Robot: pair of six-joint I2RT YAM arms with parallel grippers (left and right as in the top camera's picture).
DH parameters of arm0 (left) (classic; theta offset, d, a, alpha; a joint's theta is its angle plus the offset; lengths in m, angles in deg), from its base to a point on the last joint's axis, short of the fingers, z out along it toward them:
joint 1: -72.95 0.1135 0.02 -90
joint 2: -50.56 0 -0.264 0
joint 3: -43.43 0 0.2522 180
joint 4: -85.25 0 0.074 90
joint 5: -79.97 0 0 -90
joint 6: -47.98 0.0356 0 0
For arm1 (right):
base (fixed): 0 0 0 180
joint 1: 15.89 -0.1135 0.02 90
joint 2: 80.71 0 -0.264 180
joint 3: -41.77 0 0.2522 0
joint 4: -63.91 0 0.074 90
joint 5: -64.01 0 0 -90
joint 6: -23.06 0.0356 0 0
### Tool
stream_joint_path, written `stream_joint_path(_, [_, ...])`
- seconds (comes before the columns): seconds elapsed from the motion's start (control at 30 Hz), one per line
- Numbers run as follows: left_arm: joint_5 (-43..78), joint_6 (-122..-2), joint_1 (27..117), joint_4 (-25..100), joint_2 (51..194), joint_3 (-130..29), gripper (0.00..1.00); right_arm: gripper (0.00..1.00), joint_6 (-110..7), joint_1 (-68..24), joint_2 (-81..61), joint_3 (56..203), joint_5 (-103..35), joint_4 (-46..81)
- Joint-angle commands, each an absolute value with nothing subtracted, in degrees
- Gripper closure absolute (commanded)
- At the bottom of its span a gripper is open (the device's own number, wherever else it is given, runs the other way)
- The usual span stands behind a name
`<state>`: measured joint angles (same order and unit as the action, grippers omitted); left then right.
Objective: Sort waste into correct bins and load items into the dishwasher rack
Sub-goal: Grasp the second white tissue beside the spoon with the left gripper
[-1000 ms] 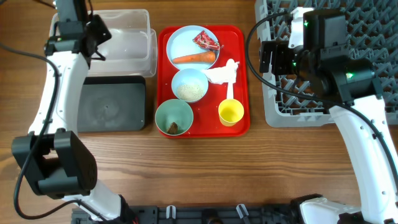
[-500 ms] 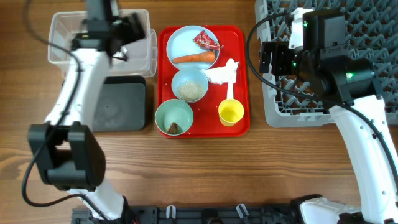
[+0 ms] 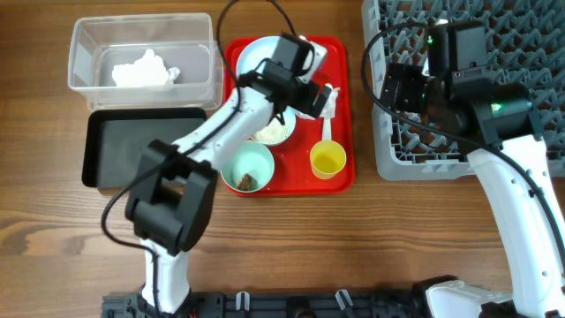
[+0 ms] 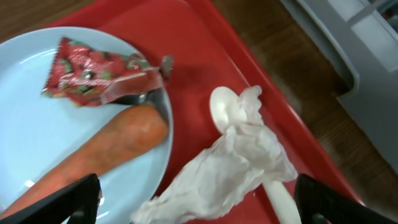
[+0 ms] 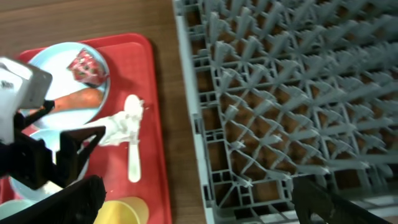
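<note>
Left gripper (image 3: 307, 94): fingers spread wide, empty, hanging low over the red tray (image 4: 205, 50), above napkin and carrot.
Right gripper (image 3: 395, 87): fingers spread wide, holding nothing, over the left edge of the grey rack (image 3: 530, 35).
In the way: left arm stretched across the tray, hiding much of the rice bowl (image 3: 274, 132) and part of the plate from overhead.
Plate (image 4: 37, 124): light blue, at the tray's far end, carrying the orange carrot (image 4: 106, 149) and the red wrapper (image 4: 93, 71), the two touching.
Tray napkin (image 4: 230, 162): crumpled white, draped over the white spoon (image 4: 224, 112), just beside the plate's rim.
Green bowl (image 3: 247, 166): near tray edge, brown lump (image 3: 246, 181) inside.
Yellow cup (image 3: 327, 159): upright, beside the green bowl.
Clear tub (image 3: 84, 35): left of the tray, one crumpled napkin (image 3: 141, 69) inside.
Black tray (image 3: 141, 150): just in front of the tub.
</note>
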<state>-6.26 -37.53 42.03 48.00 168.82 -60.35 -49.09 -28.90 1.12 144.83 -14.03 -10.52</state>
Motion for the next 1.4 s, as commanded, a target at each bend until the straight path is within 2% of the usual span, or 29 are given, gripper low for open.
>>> stream_joint_path(0.0, [-6.0,-36.0,40.4,50.3,171.7,-61.0,0.02,0.00,-47.3,-28.7,1.6,145.0,-10.7,-11.1])
stream_joint_path(0.37, [-6.0,-34.7,40.1,52.9,177.2,-61.0,0.06,0.00,-47.3,-28.7,1.6,145.0,-10.8,-11.5])
stream_joint_path(0.57, [-6.0,-34.7,40.0,52.6,177.3,-61.0,0.21,0.00,-47.4,-28.7,1.6,145.0,-10.7,-11.7])
stream_joint_path(0.67, [-6.0,-34.7,40.0,51.8,177.3,-61.0,0.34,0.00,-47.4,-28.7,1.6,145.0,-10.3,-12.5])
stream_joint_path(0.8, [-5.9,-34.7,40.0,50.7,177.9,-61.0,0.43,0.00,-47.4,-28.7,1.6,145.0,-9.9,-12.5])
stream_joint_path(1.07, [-5.5,-34.7,39.6,51.0,180.8,-61.0,0.44,0.00,-47.5,-28.7,1.6,145.0,-9.2,-12.7])
stream_joint_path(1.17, [-5.5,-34.7,39.6,51.8,180.8,-61.0,0.57,0.00,-47.5,-28.7,1.6,145.0,-9.2,-12.6])
stream_joint_path(1.37, [-5.5,-34.7,39.6,54.3,180.8,-61.0,0.75,0.00,-47.5,-28.7,1.6,145.0,-9.0,-12.7])
